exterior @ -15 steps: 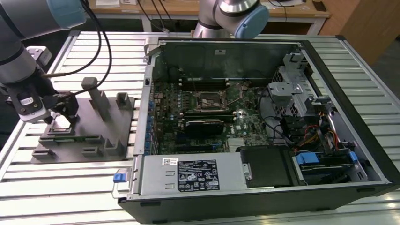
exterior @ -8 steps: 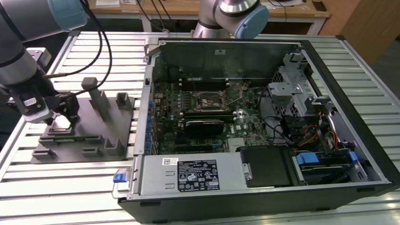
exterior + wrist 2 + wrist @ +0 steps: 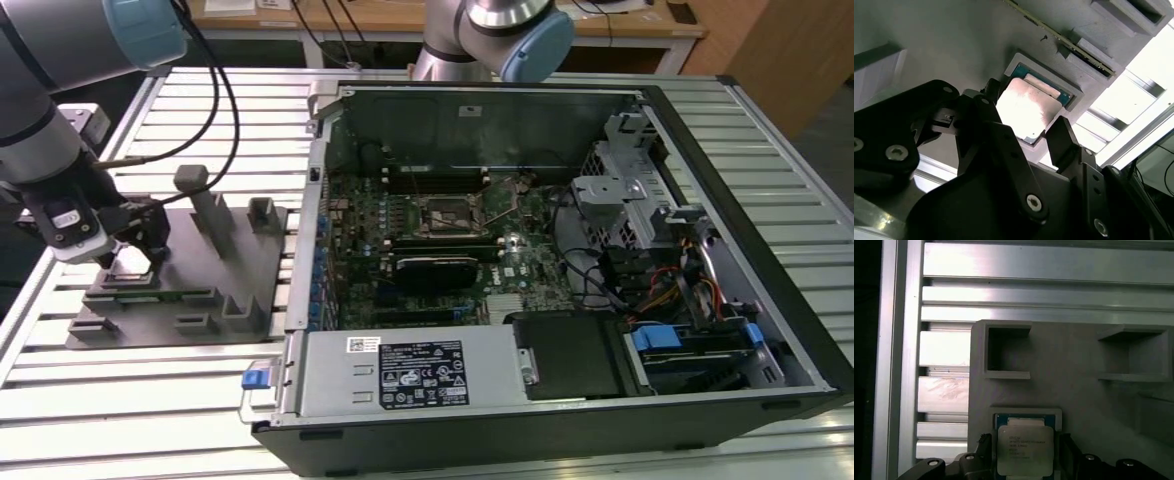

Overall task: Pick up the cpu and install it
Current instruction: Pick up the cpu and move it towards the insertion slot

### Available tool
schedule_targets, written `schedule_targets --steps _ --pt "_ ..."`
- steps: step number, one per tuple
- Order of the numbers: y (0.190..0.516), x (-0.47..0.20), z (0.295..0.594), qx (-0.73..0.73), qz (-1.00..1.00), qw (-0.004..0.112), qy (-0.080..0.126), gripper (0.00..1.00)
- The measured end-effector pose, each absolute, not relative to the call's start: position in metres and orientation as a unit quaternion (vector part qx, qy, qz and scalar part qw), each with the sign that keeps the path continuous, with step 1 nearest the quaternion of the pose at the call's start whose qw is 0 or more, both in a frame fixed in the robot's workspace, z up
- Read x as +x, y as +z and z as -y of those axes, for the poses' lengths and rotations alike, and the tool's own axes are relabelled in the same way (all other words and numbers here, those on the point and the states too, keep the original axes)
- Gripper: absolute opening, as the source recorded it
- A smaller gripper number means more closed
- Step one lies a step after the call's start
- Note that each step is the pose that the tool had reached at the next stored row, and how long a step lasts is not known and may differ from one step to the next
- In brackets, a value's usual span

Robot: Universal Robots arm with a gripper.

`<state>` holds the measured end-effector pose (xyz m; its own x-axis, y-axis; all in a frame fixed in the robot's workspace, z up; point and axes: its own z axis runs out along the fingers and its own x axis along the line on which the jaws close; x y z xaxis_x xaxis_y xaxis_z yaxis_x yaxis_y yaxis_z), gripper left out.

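The cpu (image 3: 1026,107) is a flat square chip with a pale silvery top; it is also visible in the first wrist view (image 3: 1022,450). It sits in its square recess (image 3: 1026,419) in the gray slotted fixture (image 3: 200,290), framed by the recess rim. My gripper (image 3: 127,262) stands over that corner of the fixture, at the exterior view's left. Its black fingers (image 3: 1061,140) stand on two opposite sides of the chip, but my gripper (image 3: 1026,114) is open around it. The square metal-framed socket (image 3: 445,212) lies on the motherboard inside the open computer case.
The open computer case (image 3: 694,110) fills the exterior view's middle and right, with drive cages, cables and a power supply (image 3: 414,372) inside. Upright posts (image 3: 191,180) rise from the fixture. Everything rests on a slatted aluminium table (image 3: 120,400). A second arm's base (image 3: 514,35) stands behind the case.
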<state>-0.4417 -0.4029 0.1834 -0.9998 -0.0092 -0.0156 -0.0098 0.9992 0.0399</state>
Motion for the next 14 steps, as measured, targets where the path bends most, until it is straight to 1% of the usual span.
schedule_targets --steps 14 --pt "0.1828 -0.4432 0.4029 -0.005 -1.000 0.008 0.020 0.65"
